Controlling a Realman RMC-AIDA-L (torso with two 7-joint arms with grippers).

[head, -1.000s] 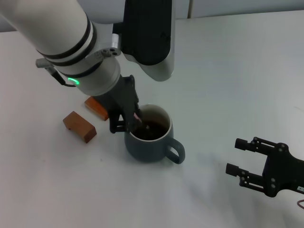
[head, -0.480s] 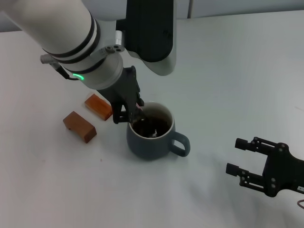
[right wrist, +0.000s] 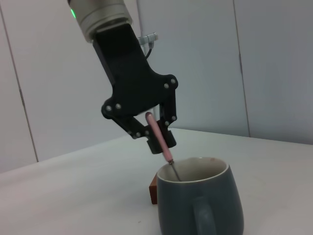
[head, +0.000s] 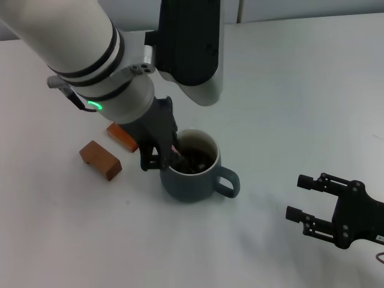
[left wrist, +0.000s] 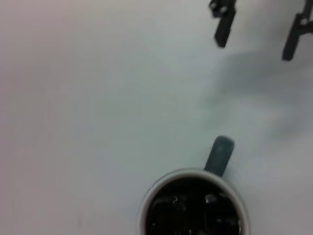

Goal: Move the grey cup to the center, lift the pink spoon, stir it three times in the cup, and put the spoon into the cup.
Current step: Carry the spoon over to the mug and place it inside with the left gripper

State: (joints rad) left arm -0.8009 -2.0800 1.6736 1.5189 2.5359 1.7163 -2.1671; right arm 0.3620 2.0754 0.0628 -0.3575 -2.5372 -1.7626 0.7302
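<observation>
Left gripper (head: 161,155) clamps pink spoon (right wrist: 160,139) tilted into grey cup (head: 193,174) on worktop (head: 288,108). Right gripper (head: 307,201) parked apart, jaws spread.

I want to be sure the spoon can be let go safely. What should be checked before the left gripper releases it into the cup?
1. Left gripper clamped on the pink spoon: ok.
2. Spoon's lower end inside the grey cup: ok.
3. Cup upright on the table: ok.
4. Spoon bowl resting on the cup bottom: cannot tell.
5. Right gripper apart from the cup: ok, open.
6. Wooden blocks apart from the cup: ok.
</observation>
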